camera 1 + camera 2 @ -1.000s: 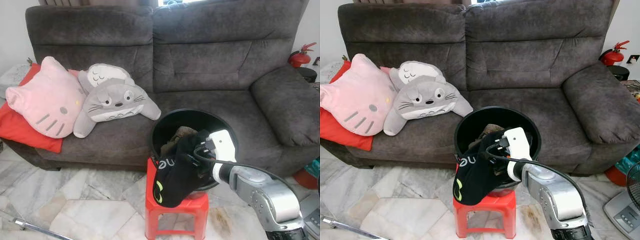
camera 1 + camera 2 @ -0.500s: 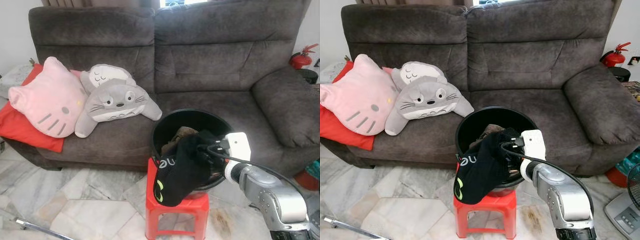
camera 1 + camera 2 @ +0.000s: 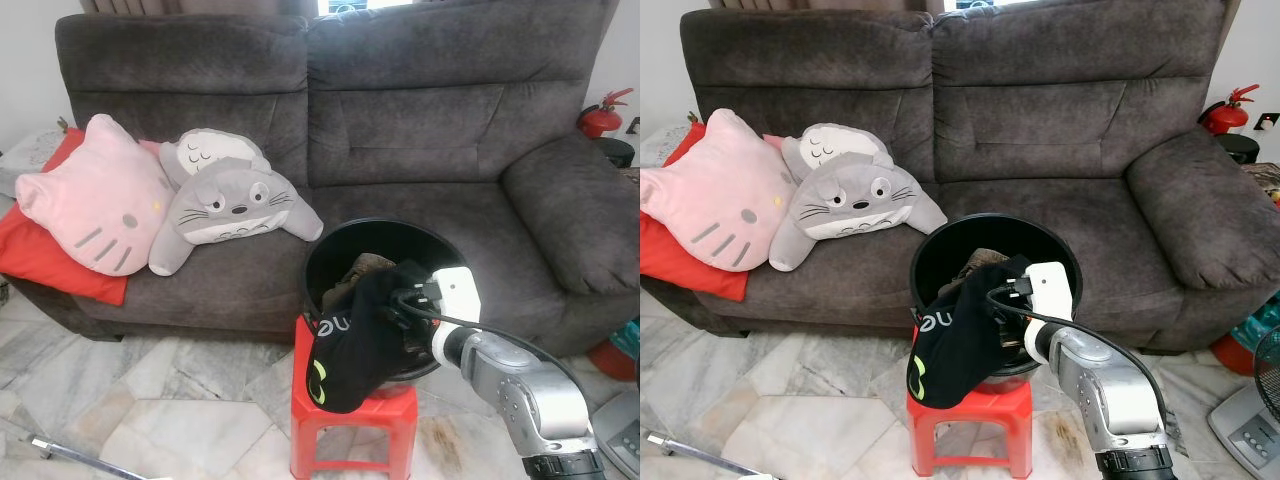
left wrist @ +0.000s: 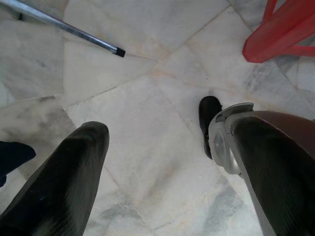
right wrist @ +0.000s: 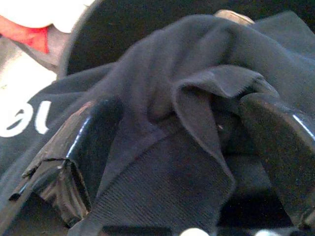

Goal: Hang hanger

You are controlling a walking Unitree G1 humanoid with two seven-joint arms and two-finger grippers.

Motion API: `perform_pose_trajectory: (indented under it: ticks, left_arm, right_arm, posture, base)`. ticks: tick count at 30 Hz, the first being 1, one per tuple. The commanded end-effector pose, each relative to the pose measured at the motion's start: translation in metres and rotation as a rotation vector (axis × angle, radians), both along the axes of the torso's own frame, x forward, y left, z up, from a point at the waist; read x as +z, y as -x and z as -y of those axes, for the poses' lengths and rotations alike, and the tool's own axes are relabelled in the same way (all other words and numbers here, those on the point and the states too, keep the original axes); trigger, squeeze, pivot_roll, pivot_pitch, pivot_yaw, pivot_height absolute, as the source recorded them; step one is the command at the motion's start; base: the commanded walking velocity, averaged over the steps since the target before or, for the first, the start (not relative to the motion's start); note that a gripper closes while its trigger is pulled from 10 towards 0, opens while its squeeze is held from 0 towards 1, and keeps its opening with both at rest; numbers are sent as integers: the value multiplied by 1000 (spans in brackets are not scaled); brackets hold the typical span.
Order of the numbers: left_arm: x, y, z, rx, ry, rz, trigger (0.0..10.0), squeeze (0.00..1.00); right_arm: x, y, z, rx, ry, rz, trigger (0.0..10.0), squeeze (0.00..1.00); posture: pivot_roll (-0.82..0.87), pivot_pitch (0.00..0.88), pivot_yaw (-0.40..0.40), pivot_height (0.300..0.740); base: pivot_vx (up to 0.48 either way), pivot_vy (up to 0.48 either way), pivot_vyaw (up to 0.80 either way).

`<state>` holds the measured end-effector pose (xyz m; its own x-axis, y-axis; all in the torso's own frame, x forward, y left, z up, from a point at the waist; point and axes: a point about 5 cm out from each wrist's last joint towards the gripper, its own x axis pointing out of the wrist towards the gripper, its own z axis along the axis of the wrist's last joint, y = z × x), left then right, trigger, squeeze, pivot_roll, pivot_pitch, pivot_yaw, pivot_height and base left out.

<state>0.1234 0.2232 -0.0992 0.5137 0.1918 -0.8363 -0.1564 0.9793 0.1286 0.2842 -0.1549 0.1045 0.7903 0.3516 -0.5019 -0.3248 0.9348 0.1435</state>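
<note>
Right claw (image 3: 400, 305) tips open over black garment (image 3: 350, 345); bucket (image 3: 345, 240) contents mostly covered; fan (image 3: 1262, 375) cropped by frame edge.

A dark grey fabric sofa (image 3: 400, 130) is set across the back of the room, with a padded armrest (image 3: 575, 205) at one end. A pink cat-face cushion (image 3: 90, 195) is laid on a red cushion (image 3: 40, 255) at the other end, and two grey plush cushions (image 3: 225, 195) are propped beside it. The floor (image 3: 140, 400) is laid with pale marble tiles, and a metal rod (image 4: 64, 27) is seen lying on it. A red plastic stool (image 3: 350, 435) is placed before the sofa. A red fire extinguisher (image 3: 603, 112) is stood against the white wall (image 3: 25, 60).
</note>
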Motion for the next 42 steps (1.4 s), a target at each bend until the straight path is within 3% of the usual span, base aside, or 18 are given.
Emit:
perform_pose_trajectory:
  ticks: [1, 12, 20, 21, 23, 28, 30, 31, 32, 34, 40, 41, 42]
  left_arm:
    - [-1, 2, -1, 8, -6, -16, 10000, 0]
    - [-1, 0, 1, 8, -3, -15, 10000, 0]
    - [0, -1, 1, 7, -4, -11, 10000, 0]
    - [0, -1, 1, 8, -4, -11, 10000, 0]
    - [0, -1, 1, 6, -4, -11, 10000, 0]
    - [0, -2, 1, 6, -4, -12, 10000, 0]
    - [0, -2, 1, 7, -3, -12, 10000, 0]
    - [0, -2, 1, 6, -3, -12, 10000, 0]
    - [0, -2, 1, 6, -3, -12, 10000, 0]
    - [0, -1, 1, 4, -4, -13, 10000, 0]
    - [-1, 0, 1, 4, -4, -15, 10000, 0]
    - [-1, 0, 2, 4, -4, -16, 10000, 0]
    - [-1, 0, 2, 4, -4, -16, 10000, 0]
  right_arm:
    - [2, -3, -2, 16, 2, 10, 10000, 0]
    - [-12, -8, 4, 2, 23, -17, 10000, 0]
    - [-14, -20, 5, 11, 18, 32, 10000, 0]
    - [-15, -21, 6, 4, 21, 35, 4157, 0]
    - [-17, -23, 7, -4, 21, 39, 0, 0]
    - [-23, -23, 6, 8, 19, 28, 0, 0]
    - [-25, -22, 5, 9, 20, 23, 1294, 0]
    - [-27, -22, 5, 8, 23, 23, 2588, 0]
    - [-27, -22, 5, 8, 23, 23, 2588, 0]
    - [-30, -22, 4, 14, 24, 16, 10000, 0]
    - [-33, -23, 1, 25, 9, 13, 10000, 0]
    - [-33, -24, 1, 24, 7, 15, 6549, 0]
    - [-33, -24, 1, 24, 7, 15, 6549, 0]
  posture:
    - [-238, 0, 57, 740]
    - [-237, 0, 56, 740]
    - [-234, 0, 58, 740]
    - [-234, 0, 58, 740]
    - [-231, 0, 59, 740]
    - [-230, 0, 58, 740]
    - [-231, 0, 59, 740]
    - [-231, 0, 60, 740]
    - [-231, 0, 60, 740]
    - [-232, 0, 62, 740]
    - [-228, 0, 60, 740]
    - [-227, 0, 59, 740]
    - [-227, 0, 59, 740]
  base:
    - [0, 0, 0]
    - [0, 0, 0]
    - [0, 0, 0]
    - [0, 0, 0]
    - [0, 0, 0]
    - [0, 0, 0]
    - [0, 0, 0]
    - [0, 0, 0]
    - [0, 0, 0]
    - [0, 0, 0]
    - [0, 0, 0]
    - [0, 0, 0]
    - [0, 0, 0]
